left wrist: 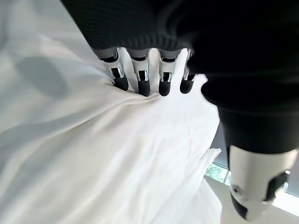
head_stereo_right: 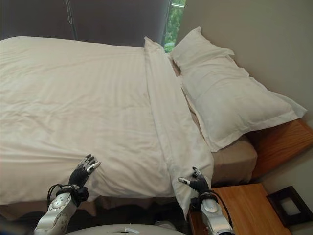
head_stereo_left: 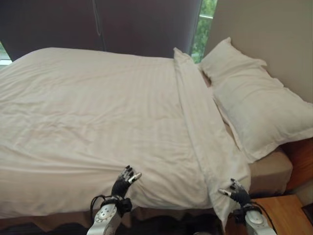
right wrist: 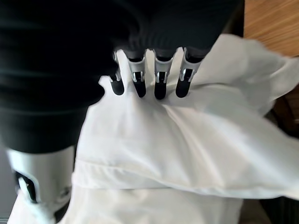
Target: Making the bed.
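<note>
The duvet [head_stereo_left: 98, 112] lies spread over the bed [head_stereo_left: 271, 171] below the pillow [head_stereo_left: 254, 103], mostly made, while the left hand [head_stereo_left: 124, 180] and right hand [head_stereo_left: 238, 192], fingers straight, press its hanging near edge.

A wooden nightstand [head_stereo_right: 244, 205] stands at the near corner, just beside the bed's side. A small dark frame [head_stereo_right: 289, 205] is against the wall at its back edge. Dark curtains [head_stereo_left: 98, 24] cover the far wall, and a narrow strip of window [head_stereo_left: 205, 24] shows green foliage beside the beige wall [head_stereo_left: 274, 34].
</note>
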